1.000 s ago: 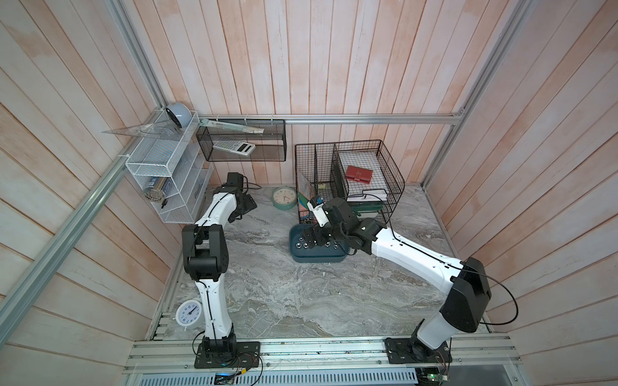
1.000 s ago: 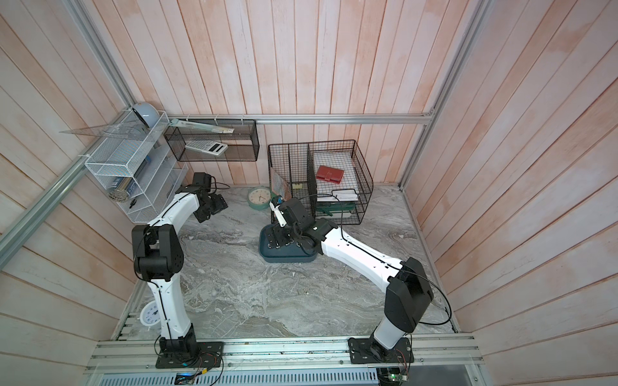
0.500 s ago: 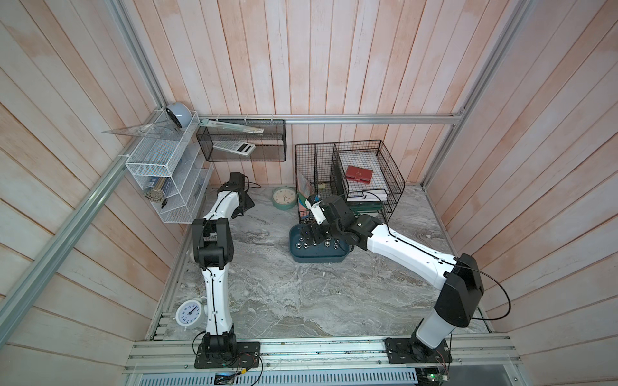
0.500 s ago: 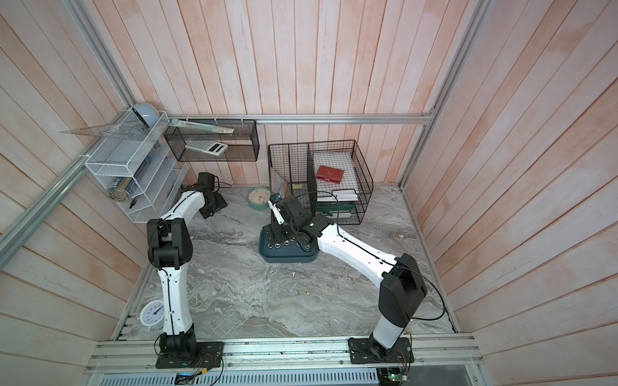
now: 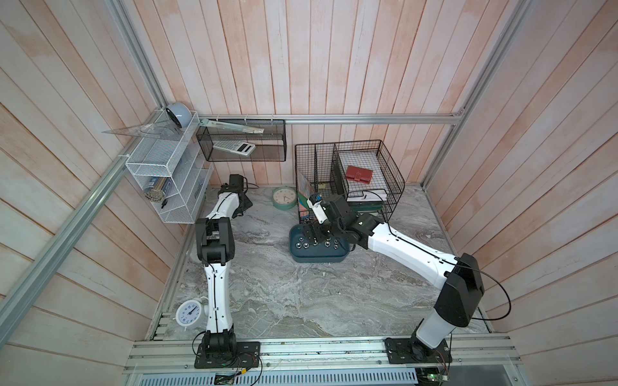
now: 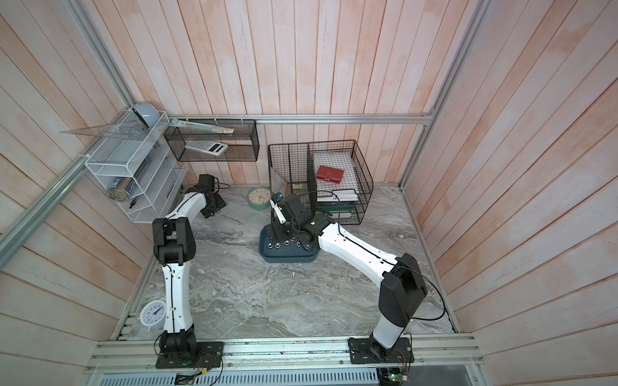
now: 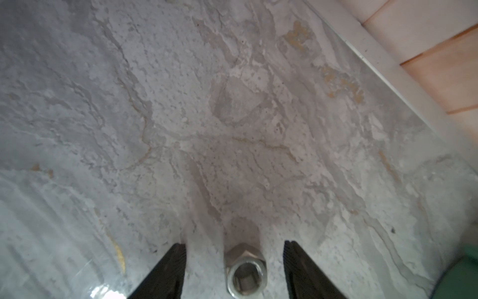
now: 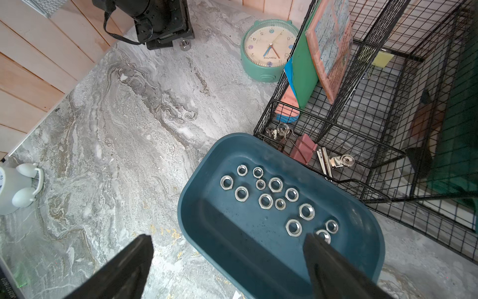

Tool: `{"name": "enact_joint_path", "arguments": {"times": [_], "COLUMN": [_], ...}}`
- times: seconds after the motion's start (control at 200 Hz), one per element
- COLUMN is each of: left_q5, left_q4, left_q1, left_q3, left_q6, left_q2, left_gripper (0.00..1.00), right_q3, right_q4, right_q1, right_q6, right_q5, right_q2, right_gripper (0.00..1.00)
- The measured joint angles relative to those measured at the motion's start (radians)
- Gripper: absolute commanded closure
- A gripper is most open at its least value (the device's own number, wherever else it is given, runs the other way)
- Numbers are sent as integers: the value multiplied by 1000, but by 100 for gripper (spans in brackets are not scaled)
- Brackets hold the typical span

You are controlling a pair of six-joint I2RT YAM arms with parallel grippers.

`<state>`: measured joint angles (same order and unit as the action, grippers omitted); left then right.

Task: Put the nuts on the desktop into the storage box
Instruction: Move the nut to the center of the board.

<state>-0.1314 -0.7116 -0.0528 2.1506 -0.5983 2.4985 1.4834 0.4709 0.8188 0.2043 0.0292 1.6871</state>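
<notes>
The left gripper (image 7: 234, 244) straddles one nut (image 7: 245, 274) on the desktop (image 7: 181, 116), jaws partly open, clear of it. The right gripper (image 8: 227, 236) hangs wide open, empty, over the box (image 8: 191, 196).

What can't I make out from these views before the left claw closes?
Left wrist view: left claw fingers cut off by the bottom edge; only tips show beside the desktop nut.
Both top views: that nut cannot be picked out; the left arm covers it.
Right wrist view: a right claw finger half covers one boxed nut in the storage box.
Both top views: right arm hides part of the box; no count.
</notes>
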Motion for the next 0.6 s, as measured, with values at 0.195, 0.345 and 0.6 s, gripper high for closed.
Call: {"name": "enact_joint_path", "arguments": {"times": [0.195, 0.345, 0.6], "left_q5": [11, 24, 38], "left_q4": [-17, -21, -48], "left_q1": [-2, -2, -5], "left_q3": [23, 26, 50], "left_q6": [-11, -16, -27], "left_q2": [12, 12, 24], "left_gripper": [37, 37, 51], "right_q3": [5, 5, 5], "right_q4": [2, 2, 1], "right_q1": [-3, -4, -4], "right_q6": [0, 0, 0], "right_q5": [3, 3, 3], "right_q2": [0, 0, 0], "right_gripper": [2, 2, 2]}}
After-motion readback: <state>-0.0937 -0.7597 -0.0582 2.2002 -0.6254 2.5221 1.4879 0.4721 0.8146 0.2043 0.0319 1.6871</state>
